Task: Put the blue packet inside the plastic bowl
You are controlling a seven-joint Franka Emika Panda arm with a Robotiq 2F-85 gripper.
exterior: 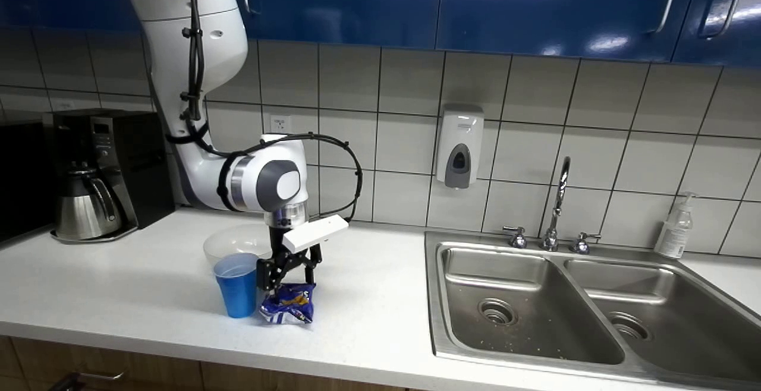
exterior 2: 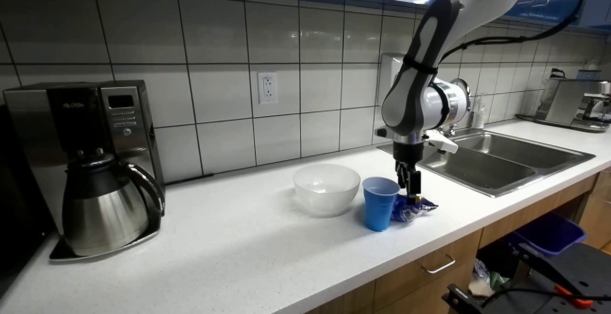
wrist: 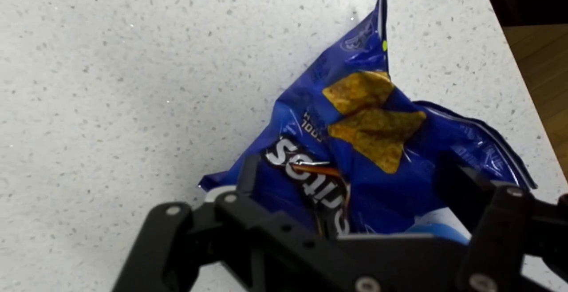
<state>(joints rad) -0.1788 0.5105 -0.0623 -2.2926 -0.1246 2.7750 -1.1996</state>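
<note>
Apparently pre-grasp: claw (exterior: 289,284) spread wide, nothing clenched.
Packet (wrist: 357,139) on counter (exterior: 368,308), directly under claw. Likely light, soft, slick, crushable; pinch gently across the middle, as a corner might slip.

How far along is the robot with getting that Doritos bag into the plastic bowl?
Reaching looks done: the hand is down at the blue Doritos bag. The grasp seems under way but not closed, as the jaws stand open and the bag lies on the counter. Left, probably: closing, lifting, then carrying it past the blue cup into the translucent plastic bowl.
</note>
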